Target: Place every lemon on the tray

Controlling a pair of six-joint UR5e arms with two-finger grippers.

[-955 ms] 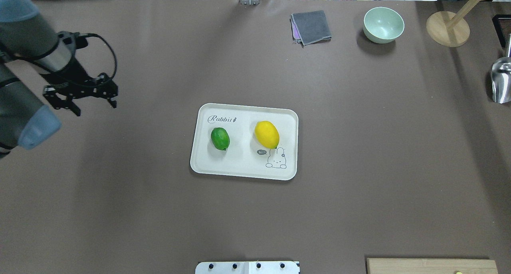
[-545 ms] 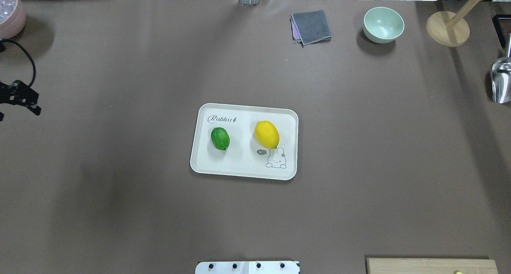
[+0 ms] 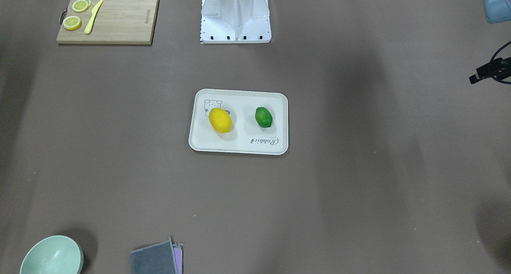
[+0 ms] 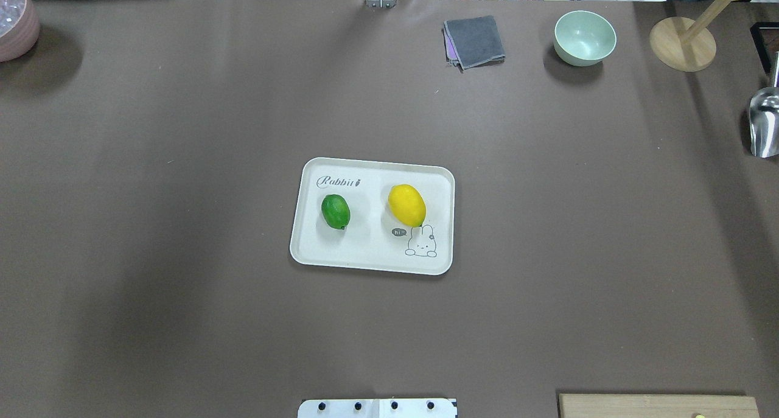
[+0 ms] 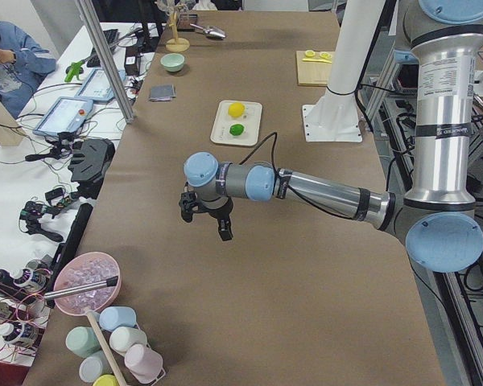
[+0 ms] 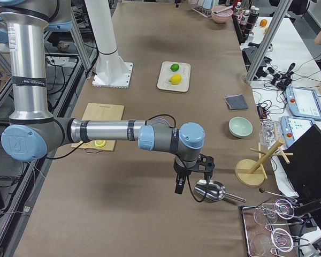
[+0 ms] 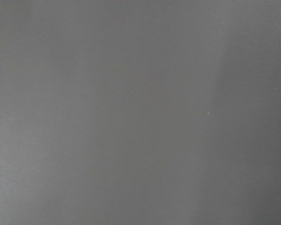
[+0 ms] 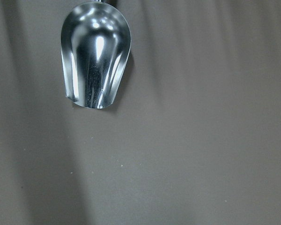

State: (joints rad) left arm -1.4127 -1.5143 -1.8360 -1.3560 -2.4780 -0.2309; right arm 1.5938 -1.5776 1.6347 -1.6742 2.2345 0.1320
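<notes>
Well, seen from above, the left gripper point(image 5: 204, 227) hangs over the bare table point(image 4: 182, 320), far out at 9 o'clock from the tray point(image 4: 313, 247). Its fingers are apart. On the tray, the green lemon point(image 4: 335, 211) lies at 9 o'clock and the yellow lemon point(image 4: 406, 205) at 3 o'clock, not touching. Far out at 3 o'clock, the right gripper point(image 6: 192, 181) hangs just beside a shiny scoop point(image 8: 96, 56). Its fingers are apart too.

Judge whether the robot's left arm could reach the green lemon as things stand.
Probably yes: the green lemon lies uncovered on the tray's left-arm side, and nothing shows between it and the left gripper.
</notes>
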